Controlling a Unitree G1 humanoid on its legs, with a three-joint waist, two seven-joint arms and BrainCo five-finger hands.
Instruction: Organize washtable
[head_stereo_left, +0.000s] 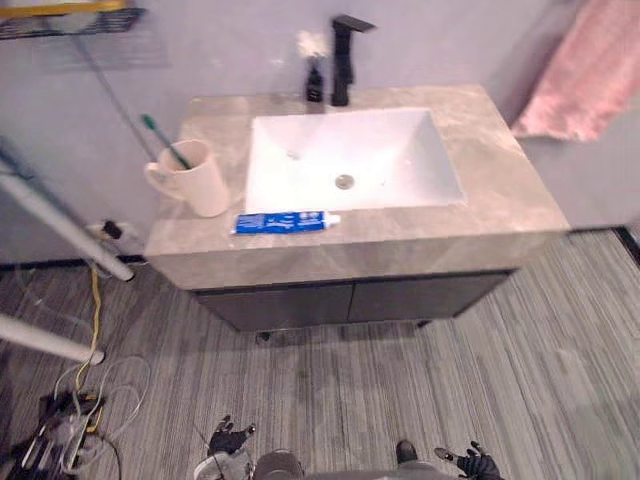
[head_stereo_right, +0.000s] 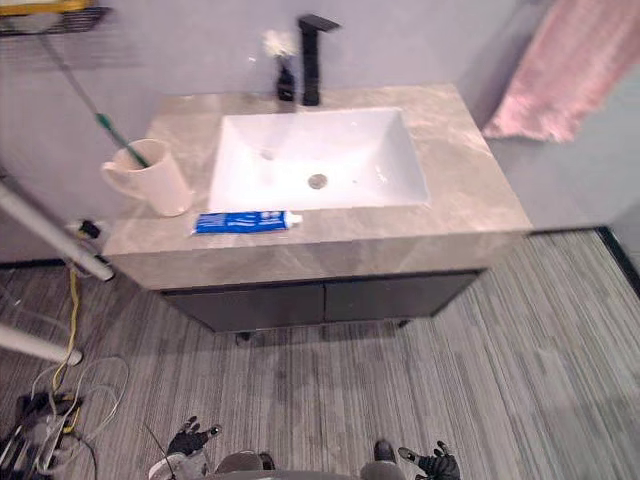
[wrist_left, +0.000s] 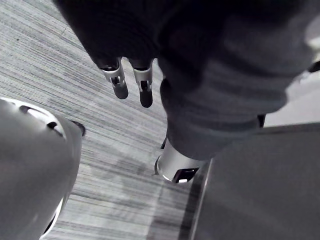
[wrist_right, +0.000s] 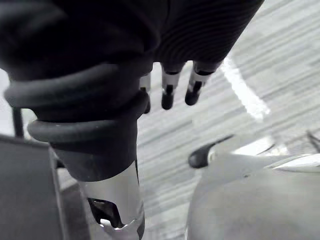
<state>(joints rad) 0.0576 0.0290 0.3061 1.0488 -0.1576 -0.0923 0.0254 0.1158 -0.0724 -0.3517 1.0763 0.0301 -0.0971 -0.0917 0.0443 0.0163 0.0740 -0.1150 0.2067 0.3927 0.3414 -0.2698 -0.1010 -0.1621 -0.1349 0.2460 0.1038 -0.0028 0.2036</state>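
A cream mug (head_stereo_left: 195, 177) stands on the left of the stone washtable (head_stereo_left: 490, 170) with a green toothbrush (head_stereo_left: 162, 139) leaning in it. A blue toothpaste tube (head_stereo_left: 284, 222) lies flat along the front rim, just before the white basin (head_stereo_left: 350, 160). My left hand (head_stereo_left: 228, 441) hangs low over the floor, fingers (wrist_left: 120, 82) straight and holding nothing. My right hand (head_stereo_left: 472, 461) hangs likewise at the lower right, its fingers (wrist_right: 167, 90) relaxed and empty. Both hands are far from the counter.
A black tap (head_stereo_left: 346, 55) and a small dark bottle (head_stereo_left: 314, 82) stand at the back of the basin. A pink towel (head_stereo_left: 585, 70) hangs on the wall to the right. White poles (head_stereo_left: 60, 225) and loose cables (head_stereo_left: 85, 390) lie on the floor at the left.
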